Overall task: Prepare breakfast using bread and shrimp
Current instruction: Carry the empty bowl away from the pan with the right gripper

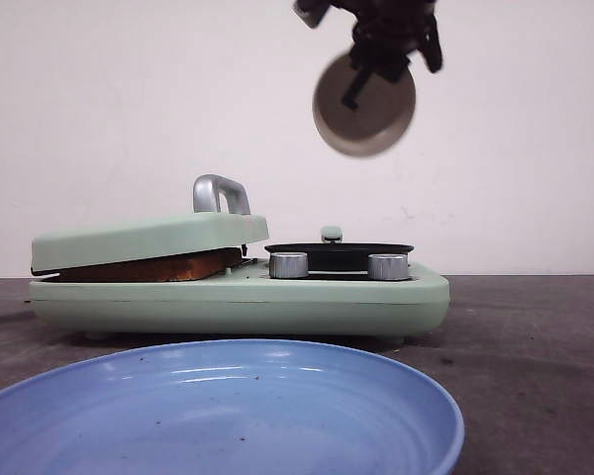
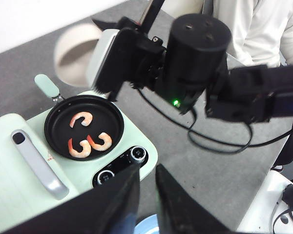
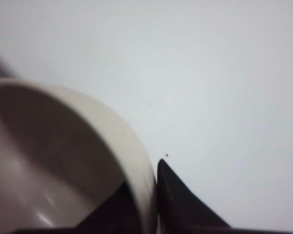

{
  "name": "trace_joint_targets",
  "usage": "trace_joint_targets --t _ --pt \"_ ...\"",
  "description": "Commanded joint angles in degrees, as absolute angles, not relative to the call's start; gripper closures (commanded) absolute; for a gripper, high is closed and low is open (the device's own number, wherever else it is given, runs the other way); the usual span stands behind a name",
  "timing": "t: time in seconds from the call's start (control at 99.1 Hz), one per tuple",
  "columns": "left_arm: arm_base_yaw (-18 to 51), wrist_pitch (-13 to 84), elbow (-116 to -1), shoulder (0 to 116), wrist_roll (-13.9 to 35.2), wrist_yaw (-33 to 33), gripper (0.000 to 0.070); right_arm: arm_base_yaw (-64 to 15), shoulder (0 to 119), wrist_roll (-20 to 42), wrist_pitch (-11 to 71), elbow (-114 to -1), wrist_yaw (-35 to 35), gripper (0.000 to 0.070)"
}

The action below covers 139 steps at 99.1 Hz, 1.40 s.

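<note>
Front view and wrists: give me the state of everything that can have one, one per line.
Sandwich press lid: down on the bread, not fully shut.
Shrimp: three, lying in the black pan.
Pale bowl: held aloft, tipped on its side, empty.
Blue plate: empty.
Right pincer: shut on the bowl's rim.
Left pincer: slightly open, empty.

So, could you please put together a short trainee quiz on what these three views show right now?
1. How many shrimp lie in the black pan?
2. True or false: the press lid is lowered onto the bread.
3. What does the right hand hold? A) a beige bowl B) a spoon C) nothing

Key: 1. three; 2. true; 3. A
</note>
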<state>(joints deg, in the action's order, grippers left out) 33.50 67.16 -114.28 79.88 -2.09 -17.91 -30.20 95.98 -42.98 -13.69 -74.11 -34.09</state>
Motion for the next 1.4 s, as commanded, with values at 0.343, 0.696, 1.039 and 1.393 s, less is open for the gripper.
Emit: trace_joint_targets --t 0.343,0.696,1.039,1.393 --pt "34.2 66.48 -115.63 80.29 -2.85 -17.85 0.07 -3.11 87.85 9.67 30.59 -76.77 1.23 0.0693" --pt "34.2 66.46 -115.63 80.66 -3.2 -17.76 0.07 8.99 94.43 9.91 42.02 -72.69 10.59 0.0693" --pt "34.2 66.52 -115.63 80.66 -3.49 -15.44 0.07 9.23 99.77 9.63 42.39 -70.08 8.91 0.0692" --pt "34.2 66.65 -115.63 80.66 -3.46 -15.42 0.07 9.26 100.09 9.63 40.21 -70.15 7.51 0.0139"
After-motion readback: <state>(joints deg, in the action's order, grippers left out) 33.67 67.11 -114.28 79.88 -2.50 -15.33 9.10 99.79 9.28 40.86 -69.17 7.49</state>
